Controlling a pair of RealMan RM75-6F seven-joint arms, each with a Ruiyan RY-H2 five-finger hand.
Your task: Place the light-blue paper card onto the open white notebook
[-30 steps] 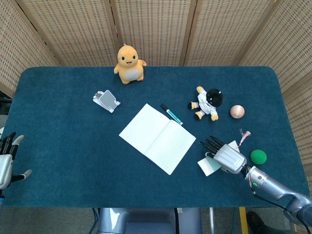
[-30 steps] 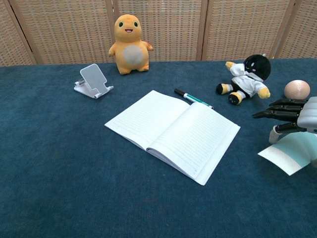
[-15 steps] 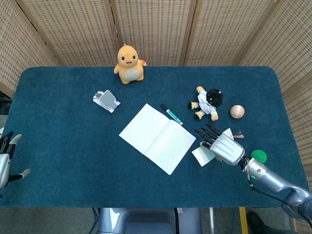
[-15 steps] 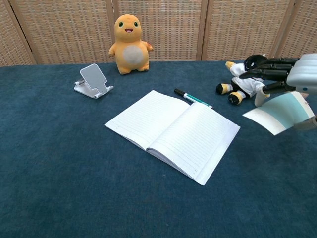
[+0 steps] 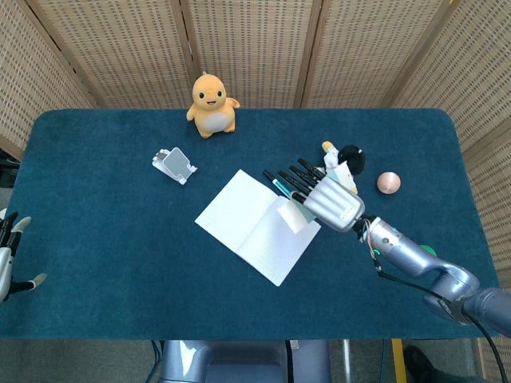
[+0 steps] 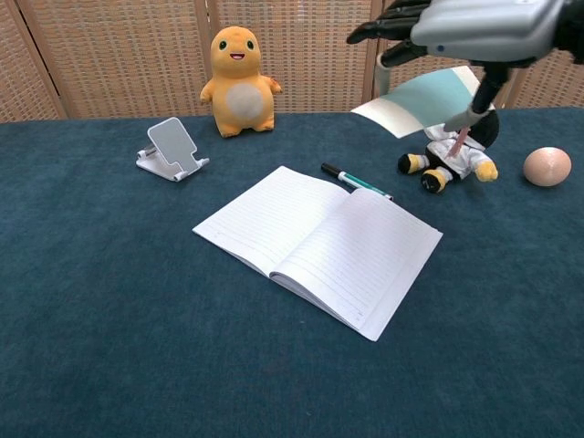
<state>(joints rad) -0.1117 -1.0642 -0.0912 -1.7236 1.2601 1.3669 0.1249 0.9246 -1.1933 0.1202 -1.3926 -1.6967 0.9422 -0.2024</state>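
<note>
The open white notebook [image 5: 247,223] lies in the middle of the blue table, also in the chest view [image 6: 310,242]. My right hand [image 5: 326,199] hovers high over its right page, fingers stretched toward the far left. It holds the light-blue paper card [image 5: 292,215] from above, the card hanging under the fingers well clear of the page [image 6: 422,97]. In the chest view the right hand [image 6: 474,23] sits at the top edge. My left hand [image 5: 8,259] hovers at the near left table edge, fingers apart, holding nothing.
A teal pen [image 5: 281,187] lies by the notebook's far edge. A panda doll [image 6: 456,137], pink ball [image 6: 547,166], yellow plush [image 5: 211,104] and phone stand [image 5: 174,164] stand around. A green ball [image 5: 429,250] peeks out behind my right forearm.
My right hand has lifted the card off the table at the near right and carried it up and left, from beside the notebook to above its right page. The left hand has hardly moved.
</note>
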